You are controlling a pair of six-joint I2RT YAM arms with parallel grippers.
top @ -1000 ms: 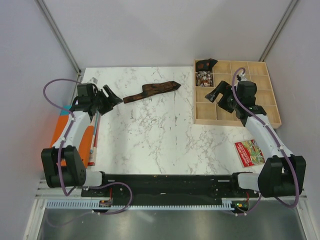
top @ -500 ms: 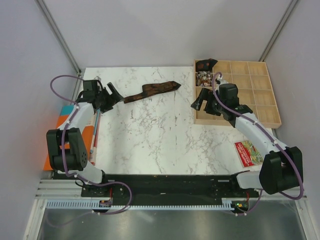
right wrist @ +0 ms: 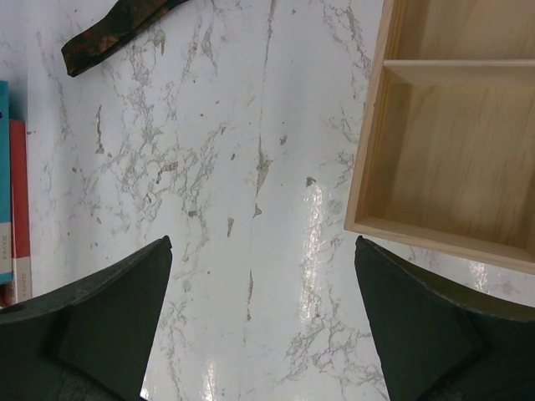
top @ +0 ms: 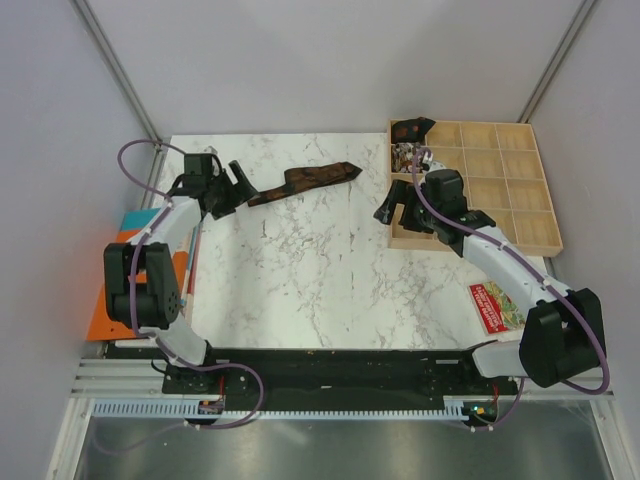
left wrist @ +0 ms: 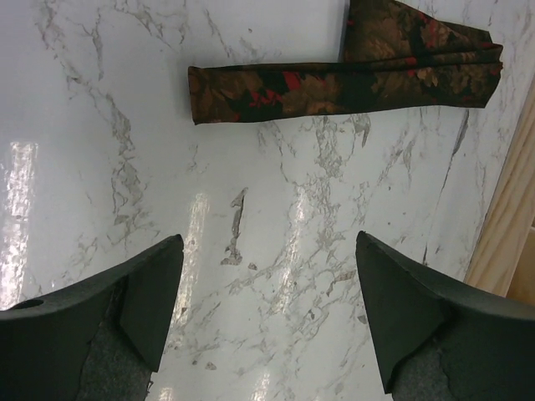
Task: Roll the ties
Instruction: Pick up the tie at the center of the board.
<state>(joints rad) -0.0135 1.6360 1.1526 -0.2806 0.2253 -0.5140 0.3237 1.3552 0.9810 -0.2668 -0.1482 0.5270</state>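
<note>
White marble-patterned surface point(top: 300, 270) seen from above, with two black and white robot arms reaching in from its near edge. A dark brown necktie with a reddish pattern point(top: 305, 181) lies flat near the far edge, left of centre. It is slanted, with its narrow end toward the left edge and its wide pointed end toward the far right. The left jaws stand wide open just beside the narrow end, holding nothing. A shallow wooden tray divided into compartments point(top: 505, 205) fills the far right corner. Its far-left compartment holds a dark rolled bundle of fabric point(top: 411, 130). The right jaws hover at the tray's left rim, spread wide and empty. An orange book point(top: 108, 300) sits off the left edge.

Left wrist view: two black fingers point(left wrist: 134, 292) are set far apart over bare marble, with nothing between them. The necktie point(left wrist: 334, 83) lies beyond them, not touching, its blunt narrow end on the left. The tray's wooden rim point(left wrist: 506, 234) shows at the right.

Right wrist view: both fingers point(right wrist: 100, 309) are spread wide and empty over marble. The tray's near-left corner point(right wrist: 451, 150) fills the upper right, and the necktie's narrow end point(right wrist: 109, 32) shows at the upper left.
</note>
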